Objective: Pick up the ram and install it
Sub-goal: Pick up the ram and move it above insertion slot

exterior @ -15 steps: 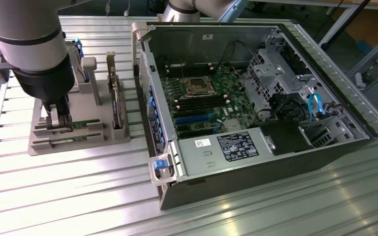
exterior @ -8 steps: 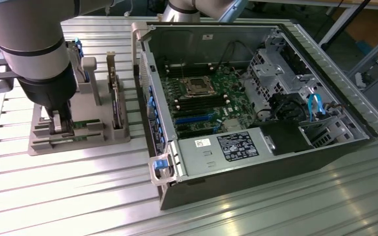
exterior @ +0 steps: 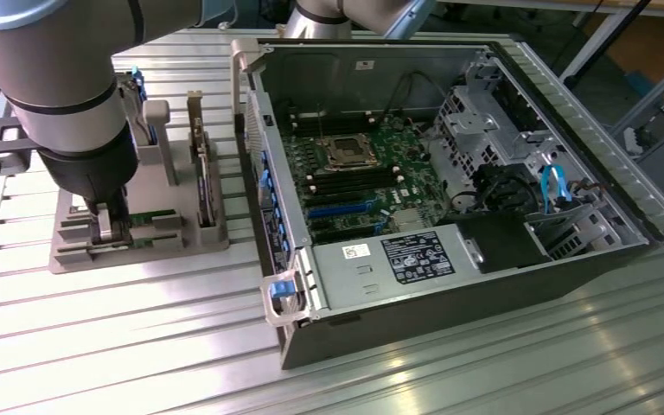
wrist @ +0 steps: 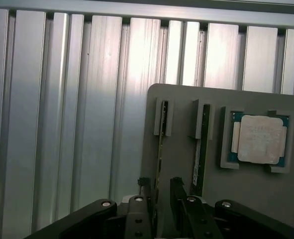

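Claw (wrist: 160, 193) spread wide, poised over grey slotted holder (wrist: 181, 97) on ribbed aluminium tabletop (wrist: 62, 99). Thin green ram stick (wrist: 159, 144) standing on edge in holder slot, directly between the jaws, not yet gripped; long axis running straight ahead, parallel to jaw faces.

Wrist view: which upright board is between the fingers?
The board farthest from the processor, straddled by the open gripper; the other board stands outside the fingers.

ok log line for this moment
hand: open, either side of ram | ram: upright in grey holder slot | installed: no
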Robot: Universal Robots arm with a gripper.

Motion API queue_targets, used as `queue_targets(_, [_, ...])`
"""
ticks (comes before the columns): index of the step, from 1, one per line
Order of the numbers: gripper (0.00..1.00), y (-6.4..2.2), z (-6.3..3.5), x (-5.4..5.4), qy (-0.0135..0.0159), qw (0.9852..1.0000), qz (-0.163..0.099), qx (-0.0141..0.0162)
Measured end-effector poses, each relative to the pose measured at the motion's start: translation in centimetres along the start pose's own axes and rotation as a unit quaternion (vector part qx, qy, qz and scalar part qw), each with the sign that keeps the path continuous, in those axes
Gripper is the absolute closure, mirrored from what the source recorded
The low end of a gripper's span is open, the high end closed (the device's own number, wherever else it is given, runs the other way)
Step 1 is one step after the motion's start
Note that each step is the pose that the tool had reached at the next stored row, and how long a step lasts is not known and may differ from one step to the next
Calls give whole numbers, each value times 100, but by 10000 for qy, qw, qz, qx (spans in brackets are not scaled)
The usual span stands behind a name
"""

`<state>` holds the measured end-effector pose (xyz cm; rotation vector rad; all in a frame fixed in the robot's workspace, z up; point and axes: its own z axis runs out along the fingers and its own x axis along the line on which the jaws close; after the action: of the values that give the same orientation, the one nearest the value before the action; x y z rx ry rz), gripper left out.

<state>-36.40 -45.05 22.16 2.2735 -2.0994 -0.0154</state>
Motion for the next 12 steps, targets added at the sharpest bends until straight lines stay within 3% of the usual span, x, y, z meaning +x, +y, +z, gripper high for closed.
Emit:
queue_targets(7, [70, 3, 6, 43, -1, 10000, 0, 2])
queue_targets(12, [70, 0, 80, 41, -1, 10000, 0, 1])
